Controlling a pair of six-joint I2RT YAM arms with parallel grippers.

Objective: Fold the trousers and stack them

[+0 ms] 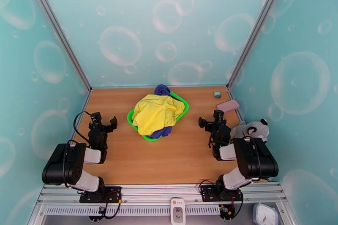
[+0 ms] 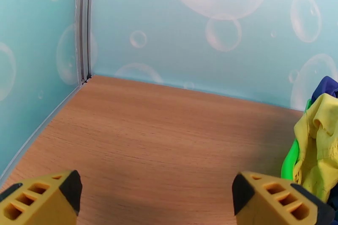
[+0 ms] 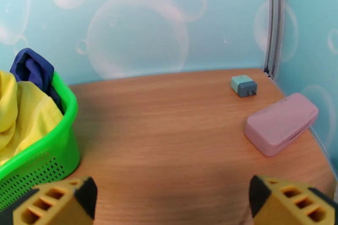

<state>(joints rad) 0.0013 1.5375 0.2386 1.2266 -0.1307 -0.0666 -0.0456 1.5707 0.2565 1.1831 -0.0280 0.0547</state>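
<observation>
Mid table, grab trousers by top yellow fold, lift straight up clear of green basket and blue garment underneath. Crumpled heap, no legs or waistband readable; stretches roughly near-left to far-right. Left gripper, right gripper: gaping wide, holding nothing, flanking basket, well apart.
</observation>
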